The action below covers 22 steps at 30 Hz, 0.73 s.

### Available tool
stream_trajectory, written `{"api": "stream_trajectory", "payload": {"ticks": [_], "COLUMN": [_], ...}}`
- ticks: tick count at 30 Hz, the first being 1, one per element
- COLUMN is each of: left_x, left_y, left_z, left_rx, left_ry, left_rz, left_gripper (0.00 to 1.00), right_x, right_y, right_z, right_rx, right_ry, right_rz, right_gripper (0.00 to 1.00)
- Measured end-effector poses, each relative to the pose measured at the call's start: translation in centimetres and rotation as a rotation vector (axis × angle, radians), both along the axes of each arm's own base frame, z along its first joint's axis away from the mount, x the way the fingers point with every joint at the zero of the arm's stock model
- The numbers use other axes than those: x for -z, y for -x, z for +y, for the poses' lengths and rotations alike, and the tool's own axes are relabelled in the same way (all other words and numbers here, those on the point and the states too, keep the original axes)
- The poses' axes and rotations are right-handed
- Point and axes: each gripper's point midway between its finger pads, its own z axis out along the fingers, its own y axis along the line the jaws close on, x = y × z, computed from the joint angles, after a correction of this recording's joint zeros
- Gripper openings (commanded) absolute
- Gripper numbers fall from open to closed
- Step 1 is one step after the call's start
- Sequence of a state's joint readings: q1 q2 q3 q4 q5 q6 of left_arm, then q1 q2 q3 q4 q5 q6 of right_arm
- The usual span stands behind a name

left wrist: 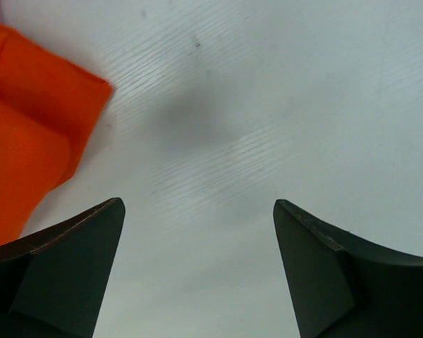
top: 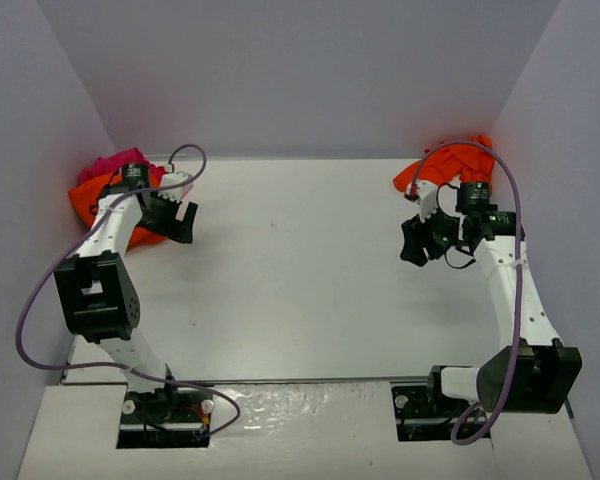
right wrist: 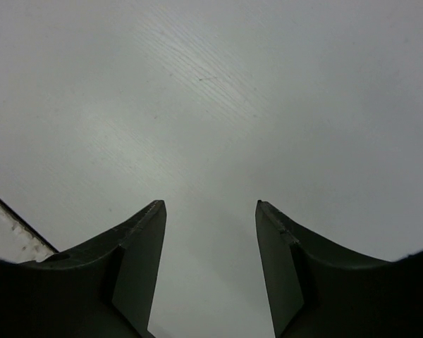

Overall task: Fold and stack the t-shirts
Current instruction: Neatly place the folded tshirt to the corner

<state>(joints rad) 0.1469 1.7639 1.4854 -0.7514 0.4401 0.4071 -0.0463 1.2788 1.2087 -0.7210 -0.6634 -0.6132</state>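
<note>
Orange shirts (top: 88, 205) w/ a magenta shirt (top: 115, 164) behind them sit in the far left corner of the worktop (top: 300, 280); another orange heap (top: 458, 160) is in the far right corner. Left jaws hang just beside the left pile, spread wide, nothing in them. Right jaws are near the right heap, also apart & empty, over bare worktop.

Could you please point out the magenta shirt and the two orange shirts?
magenta shirt (top: 115, 163): top view, its crumpled middle.
left orange shirt (top: 86, 205): top view, its uncovered left part.
right orange shirt (top: 462, 160): top view, its middle.
</note>
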Motion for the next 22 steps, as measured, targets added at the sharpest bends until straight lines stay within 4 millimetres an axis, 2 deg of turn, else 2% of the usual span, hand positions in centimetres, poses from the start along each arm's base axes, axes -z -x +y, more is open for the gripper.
{"api": "stream_trajectory", "payload": {"ticks": [4,6,8,9,13,14,15,18,19,20,22], "left_x": [1.1,1.2,1.1,1.0,0.8,0.8,0.8,-1.2,-2.1,-3.0,-5.1], "left_y": [0.6,0.4,0.2,0.2,0.7,1.2,1.6,1.8,2.0,2.2,2.3], "left_z": [-2.3,-2.0,-1.2,-0.9,-0.6,-0.8,-0.9,-1.5,-1.6,-1.7,-1.7], "left_rx": [0.006,-0.028,-0.067,-0.082,-0.121,-0.125,-0.13,-0.136,-0.139,-0.142,-0.146], "left_ry": [0.01,-0.005,-0.028,-0.034,-0.025,-0.019,-0.012,0.017,0.023,0.028,0.033], "left_rz": [-0.022,-0.055,-0.091,-0.109,-0.196,-0.208,-0.22,-0.317,-0.353,-0.388,-0.452], "left_gripper": [0.85,0.83,0.72,0.72,0.79,0.82,0.82,0.84,0.86,0.87,0.88], "right_x": [2.2,3.3,4.4,5.1,6.7,6.8,6.9,5.7,5.1,4.5,2.9], "right_y": [-0.4,-0.8,-1.4,-1.5,-1.9,-2.2,-2.4,-3.8,-4.1,-4.5,-5.1], "right_z": [-1.7,-2.9,-4.0,-4.5,-5.5,-5.8,-6.1,-6.8,-6.9,-7.0,-7.1], "right_rx": [0.092,0.148,0.204,0.226,0.295,0.315,0.336,0.404,0.421,0.438,0.473], "right_ry": [0.074,0.124,0.17,0.189,0.225,0.231,0.236,0.241,0.236,0.23,0.205], "right_rz": [0.021,0.025,0.029,0.035,0.03,0.019,0.008,-0.053,-0.073,-0.094,-0.152], "right_gripper": [0.55,0.52,0.46,0.47,0.63,0.68,0.68,0.69,0.68,0.61,0.6]}}
